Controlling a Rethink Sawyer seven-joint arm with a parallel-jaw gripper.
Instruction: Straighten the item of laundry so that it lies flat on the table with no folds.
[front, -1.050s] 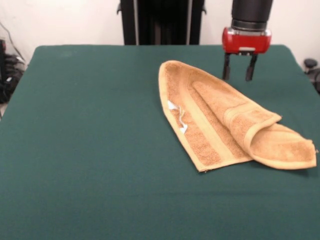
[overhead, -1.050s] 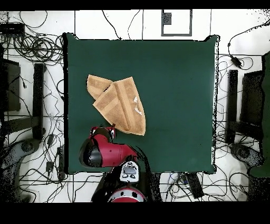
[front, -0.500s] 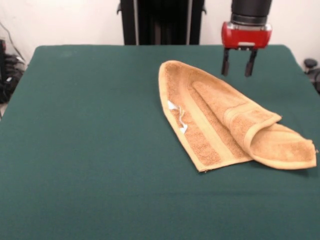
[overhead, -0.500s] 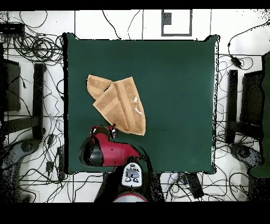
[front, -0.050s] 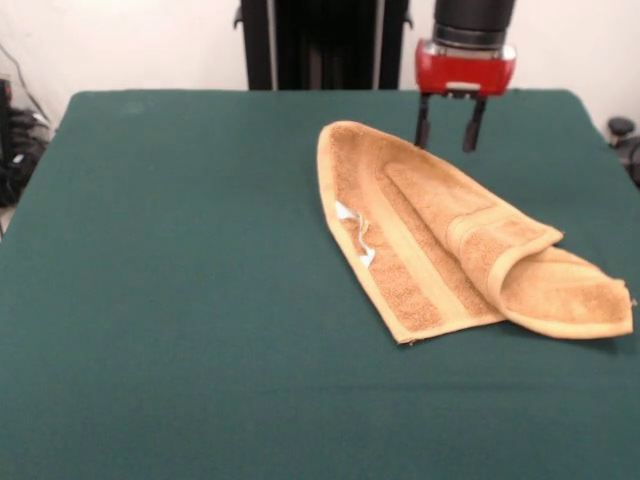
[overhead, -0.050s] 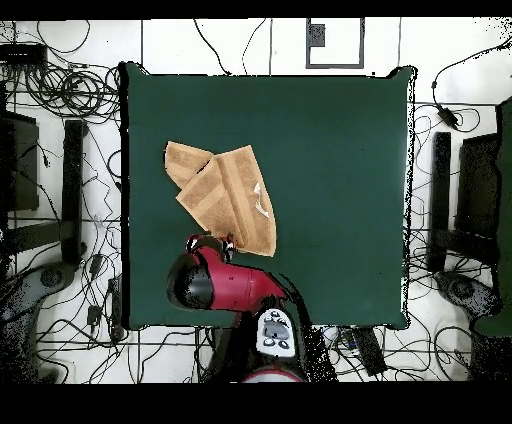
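Dark green cloth covers the table (front, -0.050s: 180, 300), which fills most of the front view beneath a white wall and a black upright column. On its right half lies the towel (front, -0.050s: 440, 250), a tan terry piece that is folded over on itself rather than spread flat. Its long axis runs diagonally in the front view, from a rounded narrow end at the upper left down to a wide, doubled-over end at the lower right, close to the table's right edge. A paler woven band follows that same diagonal, and one flap laps over the lower right part, forming a raised fold. A small white tag (front, -0.050s: 352, 228) sticks out along the towel's left hem; no writing on it can be read. The gripper (front, -0.050s: 445, 122) hangs from the red and black arm just above the towel's upper edge, near the rounded end, with its two dark fingers (front, -0.050s: 423, 121) spread apart and nothing between them. In the overhead view the towel (overhead, -0.050s: 225, 195) lies in the left half of the table (overhead, -0.050s: 330, 150), and the gripper (overhead, -0.050s: 209, 243) sits at the towel's edge nearest the robot's base.
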